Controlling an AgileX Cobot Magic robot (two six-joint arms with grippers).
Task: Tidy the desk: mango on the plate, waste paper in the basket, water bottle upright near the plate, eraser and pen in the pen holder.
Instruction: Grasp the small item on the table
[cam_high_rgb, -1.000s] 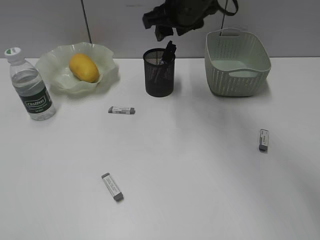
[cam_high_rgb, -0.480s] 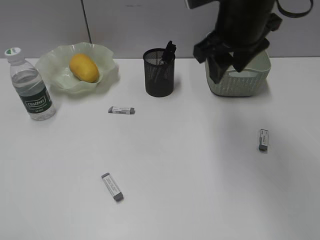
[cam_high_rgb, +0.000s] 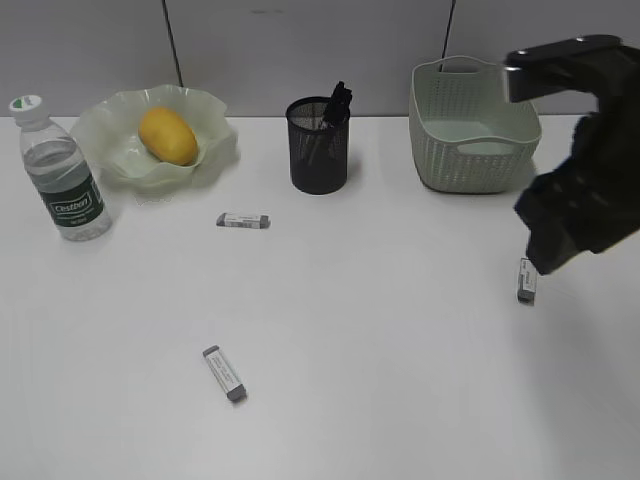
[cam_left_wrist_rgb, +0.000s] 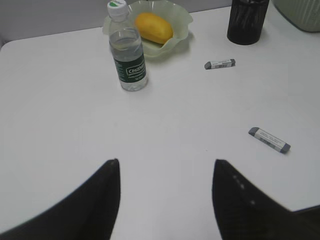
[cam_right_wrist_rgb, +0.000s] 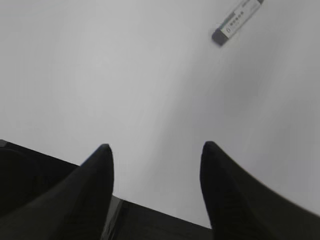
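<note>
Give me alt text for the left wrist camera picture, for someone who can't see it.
Seen from above the open left tool, a white desk holds an upright water bottle beside a ruffled green plate with a mango in it. Two grey-and-white erasers lie loose, one near the black pen holder, the other nearer the camera.

Desk (cam_high_rgb: 400, 380) matt white; plate (cam_high_rgb: 215, 150) translucent glossy (ruffled); pen holder (cam_high_rgb: 318, 160) black wire mesh.

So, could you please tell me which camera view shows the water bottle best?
The left wrist view: the water bottle stands upright, whole and unobstructed, by the plate. The exterior view shows it whole too, at the left edge. The right wrist view misses it.
</note>
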